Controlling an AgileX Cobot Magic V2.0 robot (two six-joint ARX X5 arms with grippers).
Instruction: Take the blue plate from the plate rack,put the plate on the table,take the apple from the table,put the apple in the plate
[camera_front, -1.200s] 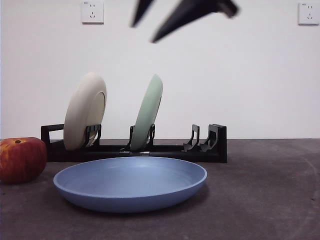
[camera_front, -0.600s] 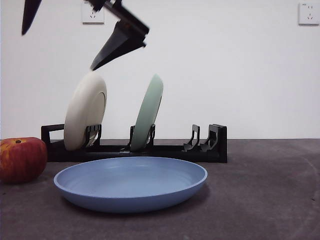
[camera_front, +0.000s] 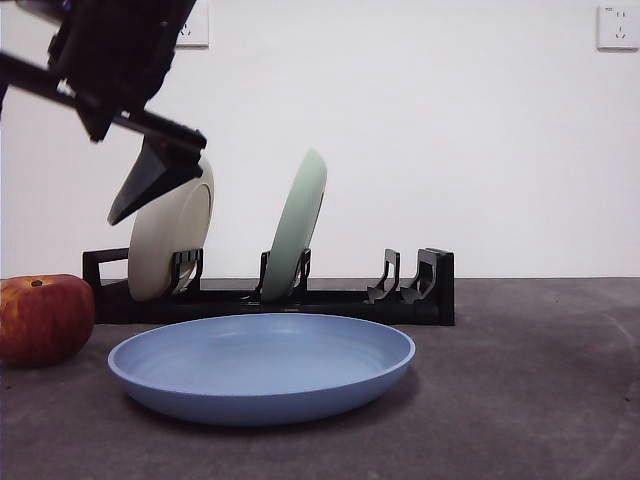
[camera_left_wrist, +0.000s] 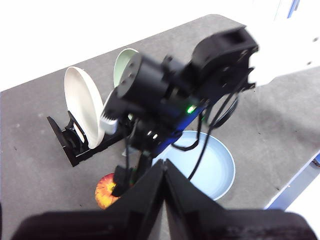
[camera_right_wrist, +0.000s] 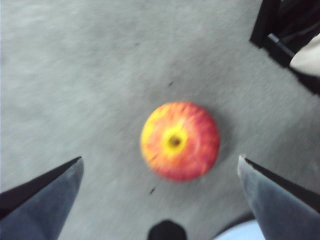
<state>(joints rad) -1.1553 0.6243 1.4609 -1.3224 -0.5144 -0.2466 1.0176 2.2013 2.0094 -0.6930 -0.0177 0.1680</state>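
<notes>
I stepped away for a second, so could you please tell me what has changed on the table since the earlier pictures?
The right gripper has swept across above the plate rack and come lower, its jaws now open above the apple. Nothing has been grasped or released. The apple, the blue plate and the rack's two plates have not moved.

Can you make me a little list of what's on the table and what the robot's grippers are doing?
blue plate: flat on the table, nothing in it
apple: on the table beside the blue plate, not held
plate rack: holds a cream plate and a pale green plate, both upright
right gripper: open, above the apple
left gripper: shut, high above the table, holding nothing
</notes>
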